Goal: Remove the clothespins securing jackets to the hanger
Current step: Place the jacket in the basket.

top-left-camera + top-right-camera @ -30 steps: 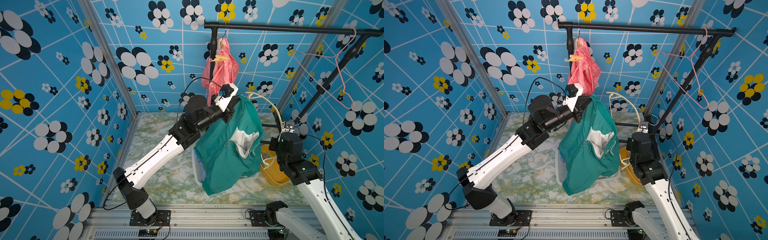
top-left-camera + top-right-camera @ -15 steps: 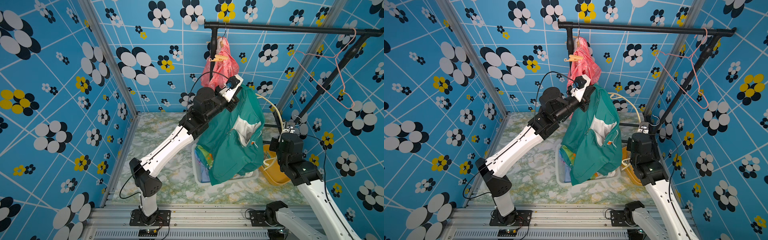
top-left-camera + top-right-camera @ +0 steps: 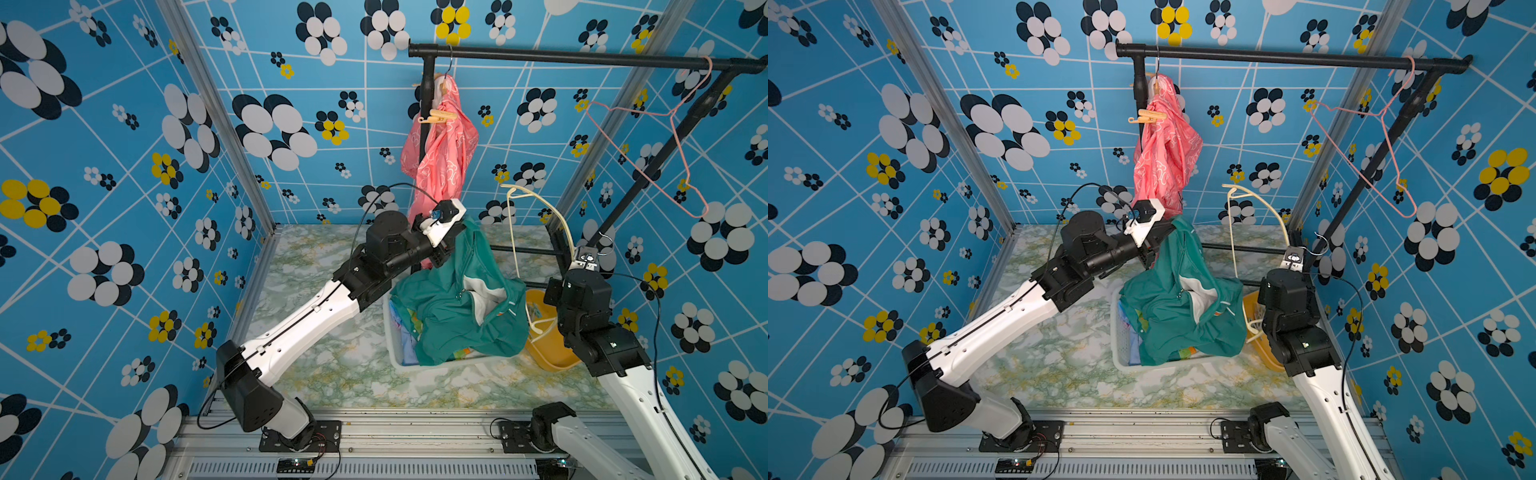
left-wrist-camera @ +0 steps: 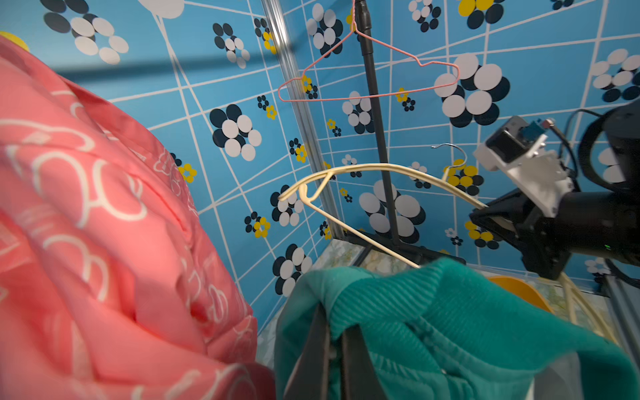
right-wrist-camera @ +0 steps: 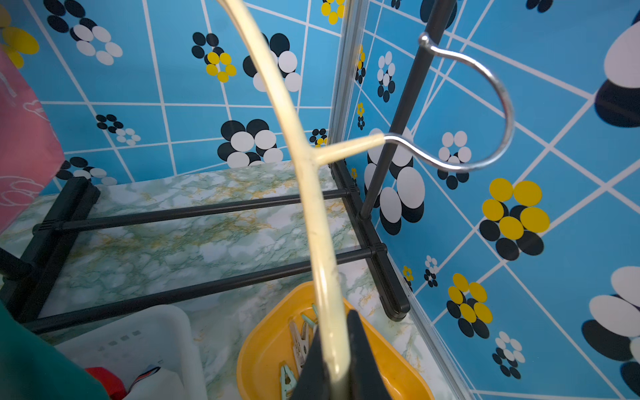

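Teal fabric fills the middle of the scene: the teal jacket [image 3: 457, 316] is pinched by its ribbed edge in the left jaws, which are shut tight on the cloth, as the left wrist view shows [image 4: 450, 311]. From that grip it drapes down, and its lower part lies heaped in the white basket [image 3: 392, 332] on the marble-patterned table [image 3: 332, 365], over other coloured cloth.

At the basket's 3 o'clock sits a yellow bin [image 3: 548, 357]. The right jaws are over it, clamped on a cream hanger [image 5: 313, 214] that rises upright, with its metal hook pointing toward the side wall. Loose clothespins [image 5: 299, 341] lie in the bin, one whitish, others pale green.

At 12 o'clock a pink jacket [image 3: 444, 153] with white outlines hangs from the black rail [image 3: 561, 58], beside the rail's upright post. A tan clothespin [image 3: 436, 117] is clipped to it near the top, sticking out toward 9 o'clock. At about 2 o'clock a pink wire hanger [image 4: 367, 94] hangs from the rail's far end.
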Motion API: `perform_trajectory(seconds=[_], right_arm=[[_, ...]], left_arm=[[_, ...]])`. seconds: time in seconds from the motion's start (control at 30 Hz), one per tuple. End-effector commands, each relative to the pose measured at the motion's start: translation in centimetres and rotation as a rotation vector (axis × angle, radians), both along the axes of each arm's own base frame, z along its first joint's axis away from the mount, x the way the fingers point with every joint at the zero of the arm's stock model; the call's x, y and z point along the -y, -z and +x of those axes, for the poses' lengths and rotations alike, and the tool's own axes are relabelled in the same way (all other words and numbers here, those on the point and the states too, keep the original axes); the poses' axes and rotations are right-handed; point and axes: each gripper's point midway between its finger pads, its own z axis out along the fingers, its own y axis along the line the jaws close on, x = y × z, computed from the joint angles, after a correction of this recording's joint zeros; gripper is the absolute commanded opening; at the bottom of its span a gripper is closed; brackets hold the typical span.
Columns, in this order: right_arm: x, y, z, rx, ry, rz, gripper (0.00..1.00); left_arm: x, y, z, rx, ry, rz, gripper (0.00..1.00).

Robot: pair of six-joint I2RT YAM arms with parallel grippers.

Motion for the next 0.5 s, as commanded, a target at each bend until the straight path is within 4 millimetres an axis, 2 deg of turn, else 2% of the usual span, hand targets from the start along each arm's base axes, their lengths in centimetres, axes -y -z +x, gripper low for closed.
perform_trajectory(seconds=[0.0,0.07,0.27,0.4,0.47], right_arm=[[0.5,-1.9,0.4,0.073,0.044,0.024,0.00],[0.4,-1.9,0.7,0.068,0.044,0.024,0.00],[0.4,-1.9,0.8,0.066,0.042,0.030,0.00],[0.5,-1.8,0.3,0.057,0.046,0.026,0.00],[0.6,-1.9,0.0,0.060,0.046,0.025,0.00]], left_arm=[[-0.6,3.8,-3.1,-0.175,0.093,0.013,0.00],[-0.7,7.5,-3.4,-0.286,0.092,0.038,0.00],[-0.3,22.0,-2.1,-0.641,-0.011,0.190,0.00],[-0.5,29.9,-1.2,-0.781,-0.110,0.272,0.00],[-1.3,33.6,-0.5,-0.818,-0.188,0.345,0.00]])
